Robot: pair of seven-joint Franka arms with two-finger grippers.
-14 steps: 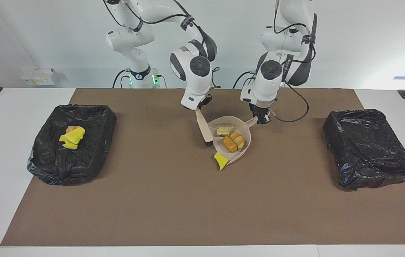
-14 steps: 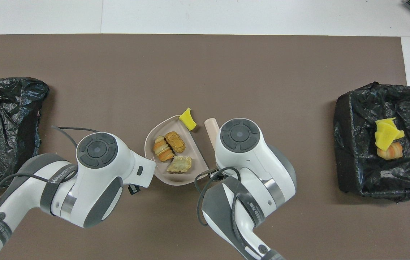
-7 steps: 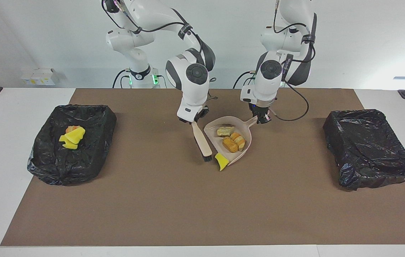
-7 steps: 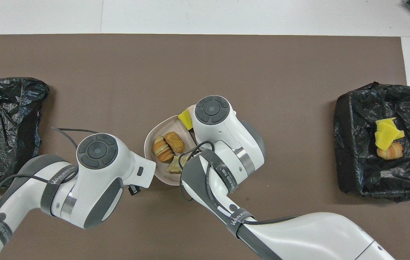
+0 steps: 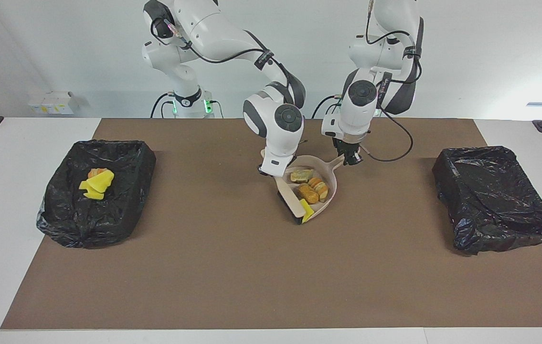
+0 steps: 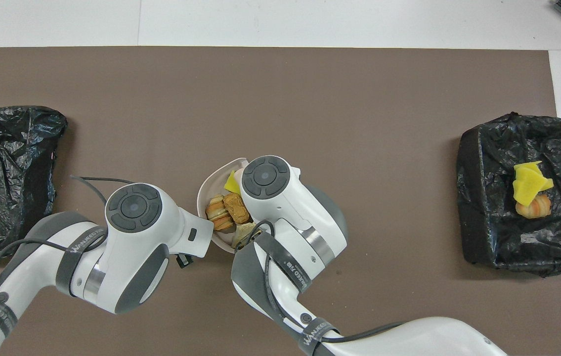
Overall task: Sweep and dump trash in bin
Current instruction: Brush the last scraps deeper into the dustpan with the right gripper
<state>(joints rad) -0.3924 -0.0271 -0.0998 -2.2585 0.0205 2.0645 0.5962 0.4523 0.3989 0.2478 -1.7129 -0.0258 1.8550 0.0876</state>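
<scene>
**Facing view**
- Dustpan point(image 5: 321, 184), beige: set flat at mid-table on the brown mat point(image 5: 232, 267). Handle is clamped by left gripper point(image 5: 350, 159), fingertips closed on it. Long axis runs handle-to-mouth on a diagonal; handle is pointed toward robots and left arm's end, open mouth away from robots and toward right arm's end.
- Brush point(image 5: 291, 200): held by right gripper point(image 5: 271, 171), clenched on the handle top. Long axis slanted, bristles down at pan mouth.
- Trash in pan: three tan/orange lumps point(image 5: 310, 185) lie inside; yellow wedge point(image 5: 306, 210) is seen right at the lip, touching brush head. Whether it is fully over the lip can't be told.
- Bin at right arm's end point(image 5: 96, 191), black-lined: yellow wedges + orange lump point(image 5: 95, 183) already dumped in it.
- Bin at left arm's end point(image 5: 495, 196): nothing seen inside.
- Status, est.: one load dumped; second load nearly swept. Left: finish wedge, lift pan, carry, tip into a bin.

**Overhead view**
- Pan point(image 6: 208, 180) is half covered by right arm's wrist; only the end of the brush is visible.
- Wedge point(image 6: 232, 183) is seen inside pan rim; lumps point(image 6: 226, 210) nearer robots than it.
- No loose trash is seen on mat.
</scene>
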